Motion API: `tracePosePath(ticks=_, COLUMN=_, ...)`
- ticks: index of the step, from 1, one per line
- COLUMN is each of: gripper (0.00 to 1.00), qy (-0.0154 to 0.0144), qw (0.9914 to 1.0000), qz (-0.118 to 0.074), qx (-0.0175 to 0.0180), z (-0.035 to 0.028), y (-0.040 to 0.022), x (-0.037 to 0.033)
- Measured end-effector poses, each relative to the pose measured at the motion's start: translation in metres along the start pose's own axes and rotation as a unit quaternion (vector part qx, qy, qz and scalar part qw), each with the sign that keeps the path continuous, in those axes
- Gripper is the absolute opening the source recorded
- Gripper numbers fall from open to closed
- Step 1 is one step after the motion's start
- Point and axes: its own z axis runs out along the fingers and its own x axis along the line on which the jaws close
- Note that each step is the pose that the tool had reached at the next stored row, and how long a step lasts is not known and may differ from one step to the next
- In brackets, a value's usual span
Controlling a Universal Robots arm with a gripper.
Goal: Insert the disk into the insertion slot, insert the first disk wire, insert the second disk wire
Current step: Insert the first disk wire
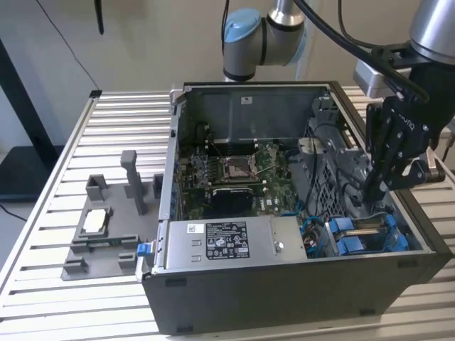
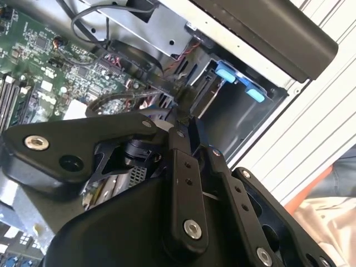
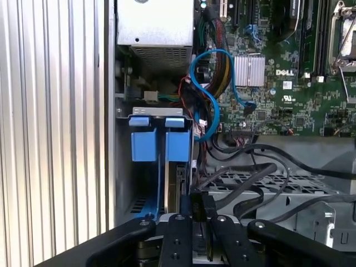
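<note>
The pincer (image 3: pixel 198 201) hangs low inside the case (image 1: pixel 298 291), its fingers drawn close together; whether they nip a wire I cannot tell. The disk (image 3: pixel 181 186) stands on edge in the slot (image 3: pixel 139 204). Its long axis runs from the blue tabs (image 3: pixel 178 146) straight toward the pincer, whose tips sit just at the disk's far end, among loose black cables (image 3: pixel 245 189).

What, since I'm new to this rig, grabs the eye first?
The open computer case sits central in the exterior view, its green motherboard exposed. At that view's right the black gripper reaches down inside, just above the blue-tabbed slot.
</note>
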Motion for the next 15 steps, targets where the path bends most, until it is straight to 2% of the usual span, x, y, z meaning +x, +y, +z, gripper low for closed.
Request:
tracePosePath(ticks=5, gripper=0.19, qy=0.0019, qw=1.0, qz=0.0, qx=0.0, z=0.005, y=-0.0057, x=0.0021)
tracePosePath(ticks=9, gripper=0.19, qy=0.0029, qw=1.0, qz=0.0, qx=-0.0001, z=0.0078, y=-0.0079, x=0.0036)
tracePosePath(ticks=13, gripper=0.19, qy=0.0031, qw=0.99999, qz=0.0, qx=-0.0009, z=0.0084, y=-0.0081, x=0.0123)
tracePosePath(ticks=15, gripper=0.19, qy=0.0029, qw=1.0, qz=0.0, qx=-0.001, z=0.0094, y=-0.0081, x=0.0138)
